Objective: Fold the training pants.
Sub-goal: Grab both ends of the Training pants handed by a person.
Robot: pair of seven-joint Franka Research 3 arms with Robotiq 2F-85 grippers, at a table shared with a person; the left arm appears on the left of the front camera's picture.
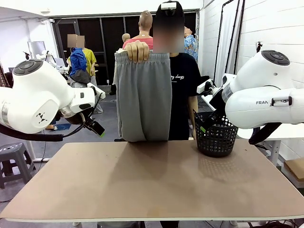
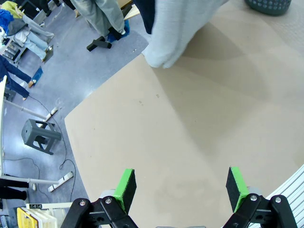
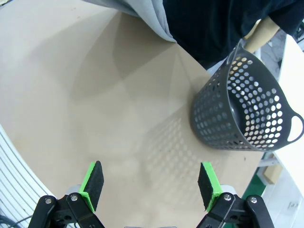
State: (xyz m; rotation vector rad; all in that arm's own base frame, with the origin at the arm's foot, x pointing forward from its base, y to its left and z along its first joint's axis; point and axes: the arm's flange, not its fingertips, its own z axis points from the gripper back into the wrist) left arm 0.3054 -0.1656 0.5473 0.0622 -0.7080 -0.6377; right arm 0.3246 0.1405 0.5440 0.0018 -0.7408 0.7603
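Note:
A person at the far side of the table holds the light grey training pants [image 1: 144,97] up by the waistband, one hand [image 1: 137,50] gripping the top. The legs hang down to the table's far edge. The pants' lower end shows in the left wrist view [image 2: 173,33] and a corner of it in the right wrist view [image 3: 147,14]. My left gripper [image 2: 179,186] hovers open over the bare tabletop, green pads [image 2: 125,187] wide apart. Likewise my right gripper [image 3: 151,183] is open above the table, with nothing between its fingers. Both arms hang back at the table's sides [image 1: 97,128].
A dark perforated basket [image 1: 216,134] stands at the table's far right, also close ahead of my right gripper [image 3: 244,111]. The brown tabletop [image 1: 152,180] stretches out in front. A grey stool [image 1: 12,159] stands on the floor at the left.

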